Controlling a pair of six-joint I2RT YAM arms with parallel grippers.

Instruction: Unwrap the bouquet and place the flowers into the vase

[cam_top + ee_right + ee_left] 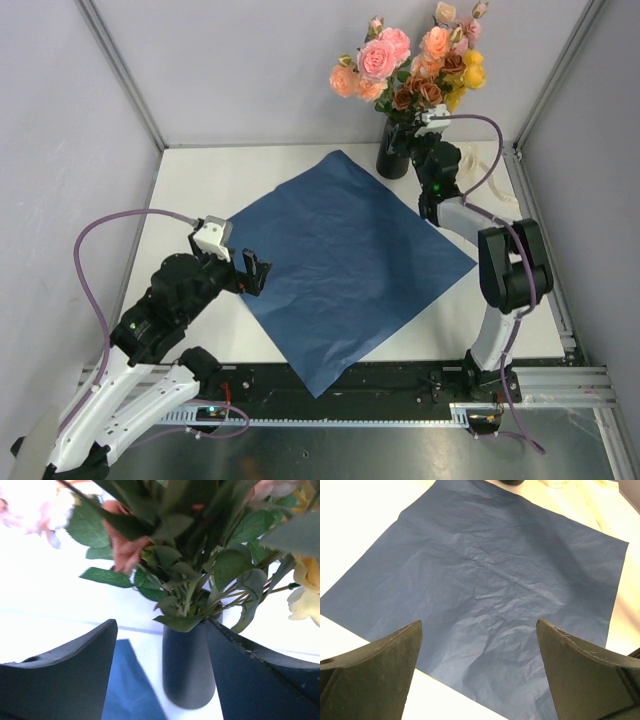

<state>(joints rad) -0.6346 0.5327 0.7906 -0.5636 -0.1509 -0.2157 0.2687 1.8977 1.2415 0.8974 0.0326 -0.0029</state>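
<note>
Blue paper sheet (340, 265) flat on desk (200, 190); flowers (415, 65) stand in vase (392, 150) at far edge.
Left end effector (479, 624) wide over paper sheet's left edge; right end effector (161, 625) parted, straddling vase.

The flowers (190, 555) blur and overrun the right wrist view's top.

Pale grey walls (250, 60), white table (190, 190), aluminium corner posts (120, 70)
</note>
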